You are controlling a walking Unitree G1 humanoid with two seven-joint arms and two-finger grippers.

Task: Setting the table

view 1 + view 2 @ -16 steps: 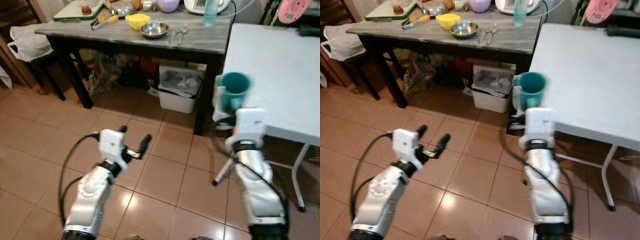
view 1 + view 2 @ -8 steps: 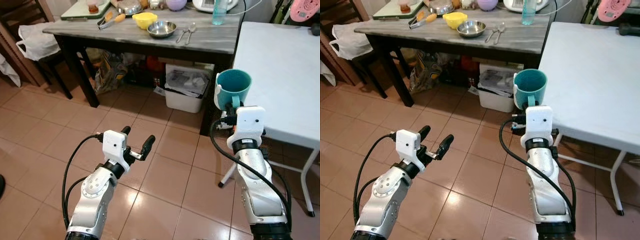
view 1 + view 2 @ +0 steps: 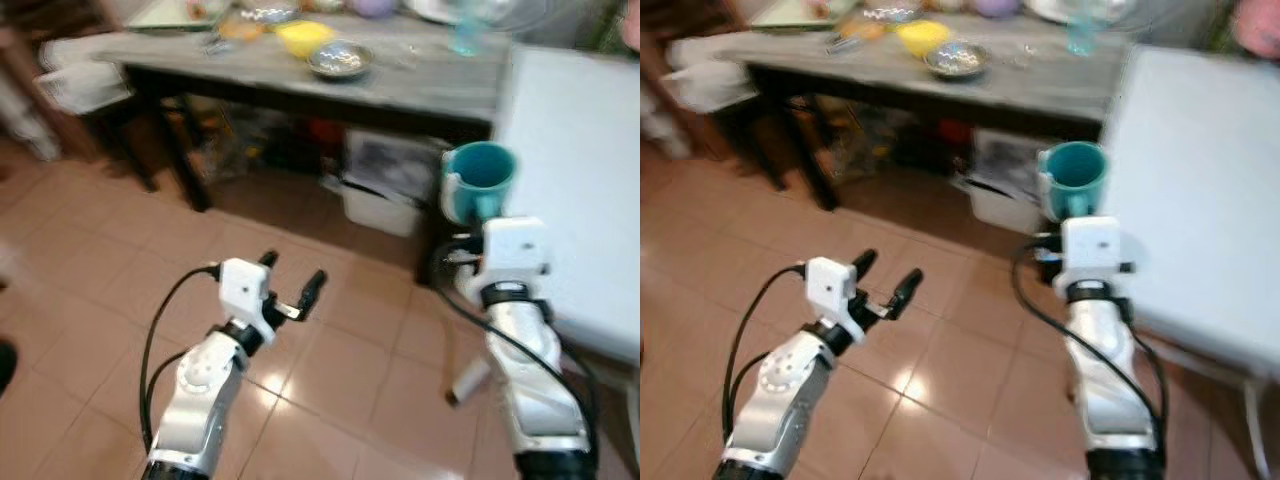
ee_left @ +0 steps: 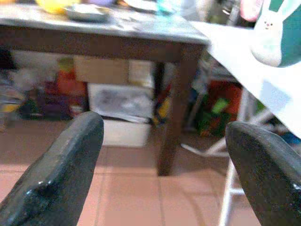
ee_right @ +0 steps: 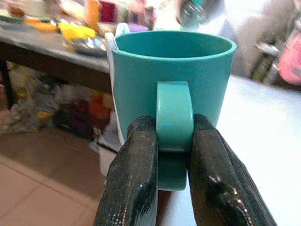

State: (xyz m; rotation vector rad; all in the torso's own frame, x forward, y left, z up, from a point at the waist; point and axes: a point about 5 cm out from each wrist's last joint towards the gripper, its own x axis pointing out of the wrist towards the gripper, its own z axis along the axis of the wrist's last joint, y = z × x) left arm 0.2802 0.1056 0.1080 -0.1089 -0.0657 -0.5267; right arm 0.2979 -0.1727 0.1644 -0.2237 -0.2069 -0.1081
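Head views: the right gripper [image 3: 474, 205] carries a teal mug [image 3: 480, 178] upright by its handle, held at the near edge of the white table [image 3: 585, 170]. The left gripper [image 3: 292, 282] hangs empty over the tiled floor [image 3: 90, 300], fingers spread wide.

Left wrist view: black fingers [image 4: 66, 165] wide apart, nothing between.

Right wrist view: both fingers [image 5: 134, 174] clamp the mug's handle [image 5: 174, 117], keeping it level.
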